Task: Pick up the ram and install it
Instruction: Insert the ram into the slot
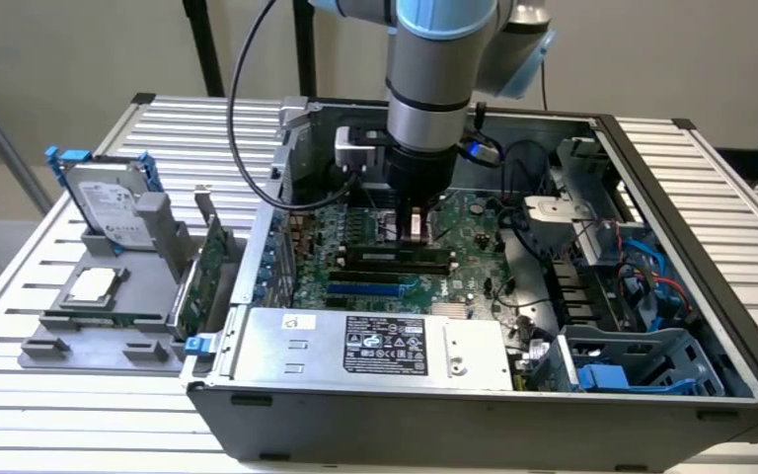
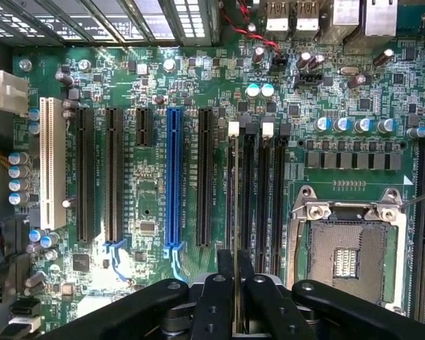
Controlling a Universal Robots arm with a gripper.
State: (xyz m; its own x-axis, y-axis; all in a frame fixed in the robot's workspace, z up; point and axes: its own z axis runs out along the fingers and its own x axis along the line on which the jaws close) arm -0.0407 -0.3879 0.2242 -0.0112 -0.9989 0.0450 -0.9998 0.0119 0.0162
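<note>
The gripper [image 2: 235, 297] was closed on the ram [image 2: 236, 212], its black fingers [image 2: 214, 304] pinching the thin stick edge-on from both sides. The ram stood on its long edge directly over the first of four parallel black memory slots [image 2: 258, 191], its length running along the slot. Whether it touched the slot could not be told. Just beside these slots sat the open processor socket [image 2: 347, 251], a square metal frame with a grid of contacts. On the other side ran long black expansion slots [image 2: 205, 177], one blue slot [image 2: 173, 177] and a white one [image 2: 52, 163], all parallel to the ram. In the exterior view the gripper [image 1: 415, 225] hung inside the open computer case [image 1: 485, 415], above the green motherboard [image 1: 465, 222], near dangling cables [image 1: 517, 212].
</note>
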